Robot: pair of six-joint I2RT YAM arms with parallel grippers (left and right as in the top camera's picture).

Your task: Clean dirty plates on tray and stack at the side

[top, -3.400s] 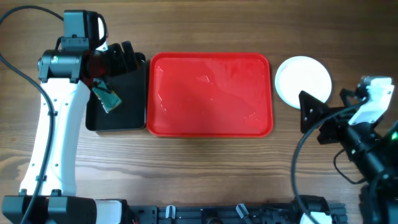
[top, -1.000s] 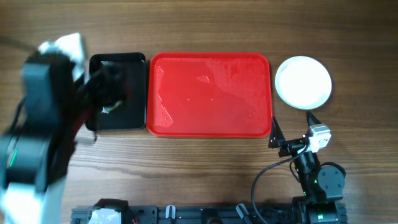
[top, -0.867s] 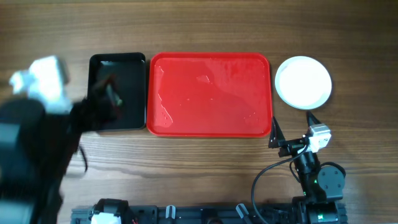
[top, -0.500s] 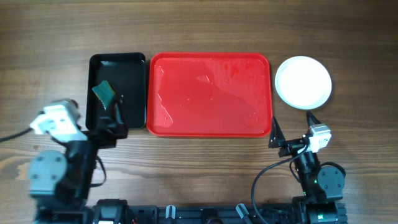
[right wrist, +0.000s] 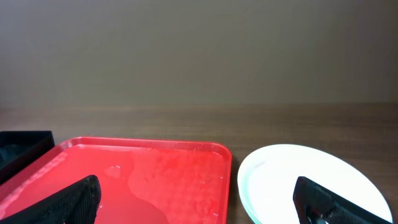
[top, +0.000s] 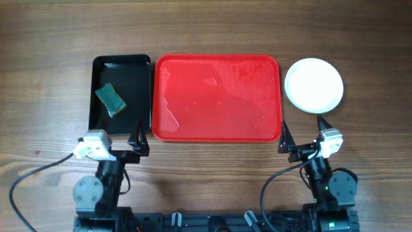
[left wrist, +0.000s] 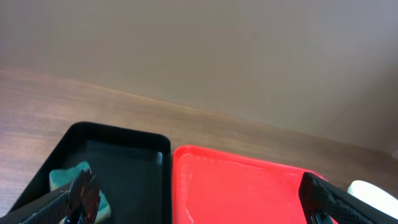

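Overhead shows a grained wood table. A glossy, wet red tray with rounded corners lies mid-table, a black tray to its left and a round white plate to its right. A green sponge lies in the black tray. The left gripper and right gripper have their fingers spread, empty.

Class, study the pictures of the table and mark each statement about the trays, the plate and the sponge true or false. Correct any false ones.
1. The red tray has no plate on it. True.
2. The green sponge lies on the red tray. False: it lies in the black tray.
3. The white plate sits off the red tray, on its right side. True.
4. The white plate's top face is streaked with red sauce. False: it looks clean and white.
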